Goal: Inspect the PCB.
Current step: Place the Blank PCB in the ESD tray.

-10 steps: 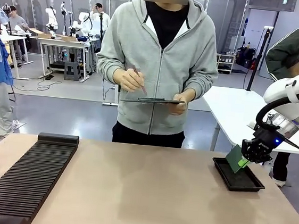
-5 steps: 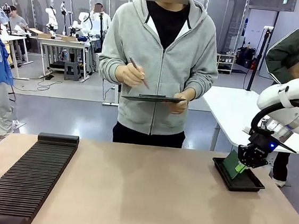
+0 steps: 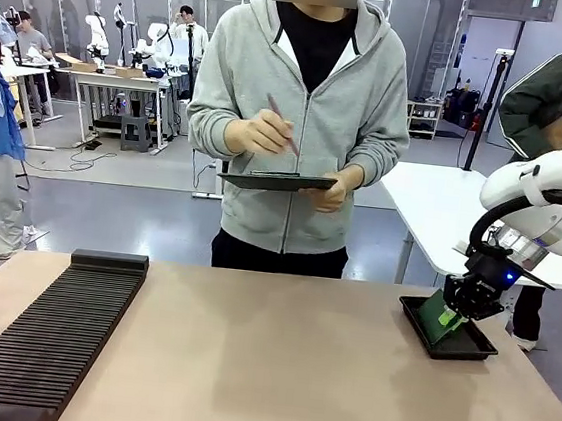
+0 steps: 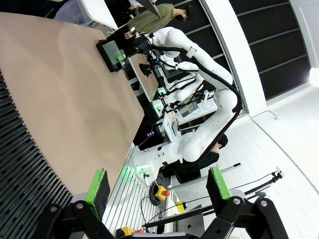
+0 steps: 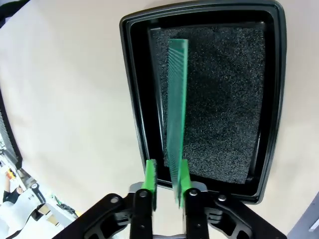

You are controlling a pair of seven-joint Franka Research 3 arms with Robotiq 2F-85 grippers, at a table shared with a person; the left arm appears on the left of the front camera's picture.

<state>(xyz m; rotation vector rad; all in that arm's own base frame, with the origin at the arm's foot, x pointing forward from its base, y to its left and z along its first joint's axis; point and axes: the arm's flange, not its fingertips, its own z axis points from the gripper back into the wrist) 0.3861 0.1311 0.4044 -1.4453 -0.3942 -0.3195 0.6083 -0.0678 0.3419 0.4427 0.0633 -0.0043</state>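
Observation:
The PCB [image 3: 438,313] stands tilted in the shallow black tray [image 3: 470,348] at the table's right side, its lower edge down on the tray's foam. My right gripper [image 3: 458,306] is at the board's upper end. In the right wrist view the PCB [image 5: 177,99] shows edge-on between the pads, resting against one green pad [image 5: 183,174], with a small gap to the other, so my right gripper [image 5: 167,181] is slightly open around it. The tray [image 5: 130,99] lies below. My left gripper [image 4: 157,186] is open, with nothing between its fingers, above the table's left side.
A long black slotted rack [image 3: 46,337] covers the left part of the table. At the far side a person holds a dark tablet [image 3: 276,181] and a stylus. The brown tabletop [image 3: 265,360] between rack and tray is bare. A white table [image 3: 433,201] stands behind on the right.
My right gripper has come down and set the PCB's lower edge into the tray, and its jaws have parted a little. The person's stylus hand has lifted slightly.

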